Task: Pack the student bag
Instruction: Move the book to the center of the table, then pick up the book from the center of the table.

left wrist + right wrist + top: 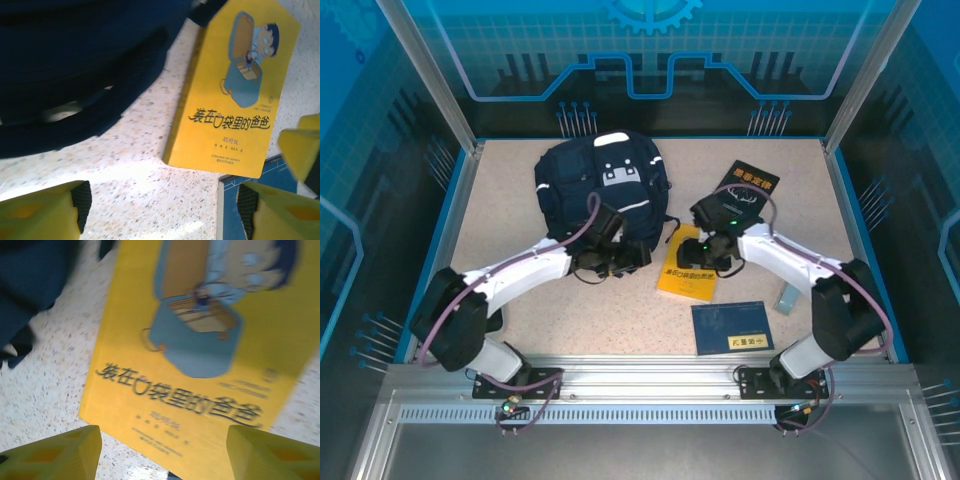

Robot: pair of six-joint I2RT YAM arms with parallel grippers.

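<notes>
left end effector (164, 202): spread, empty, over bare table (135, 165) beside the student bag (600, 185)
right end effector (165, 450): spread, empty, above yellow book (150, 330) beside bag
student bag: far left on table
around: blue book (732, 326) toward near edge; black book (748, 188) farther back

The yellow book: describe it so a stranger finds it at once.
Find the navy backpack far left on the table. The yellow book lies flat just right of it. Its cartoon-boy cover separates it from the black book and blue book.

Yellow book (200, 365) blurred, cropped at top; student bag (75, 60) largely out of view
</notes>
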